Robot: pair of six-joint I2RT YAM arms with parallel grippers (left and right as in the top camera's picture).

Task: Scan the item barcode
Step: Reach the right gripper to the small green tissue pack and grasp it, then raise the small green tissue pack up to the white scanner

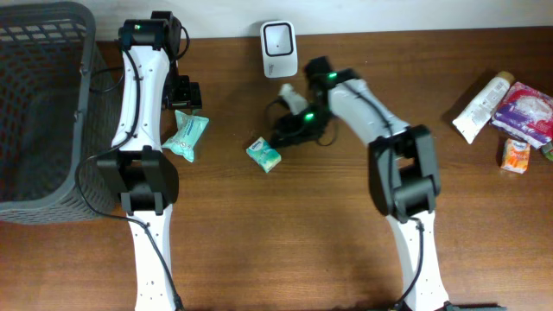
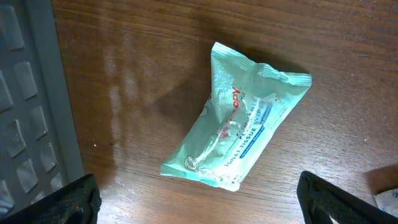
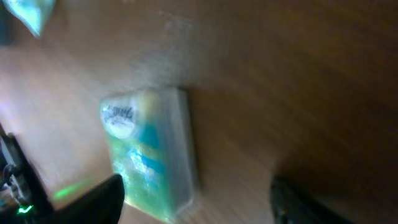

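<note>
A white barcode scanner [image 1: 279, 49] stands at the table's back edge. In front of it a small teal tissue pack [image 1: 263, 154] lies on the wood. My right gripper [image 1: 279, 138] hovers just behind that pack. The blurred right wrist view shows this gripper [image 3: 199, 202] open, with the pack [image 3: 149, 152] beside its left finger and not clamped. A larger teal wipes pack [image 1: 186, 135] lies flat by the left arm. My left gripper [image 2: 202, 205] stands wide open just short of the wipes pack [image 2: 239, 121], with nothing between its fingers.
A dark grey mesh basket [image 1: 43, 104] fills the left end of the table, and its wall [image 2: 25, 93] runs close to the left gripper. At the far right lie a white tube [image 1: 482, 105], a pink packet [image 1: 527, 112] and a small orange box [image 1: 516, 155].
</note>
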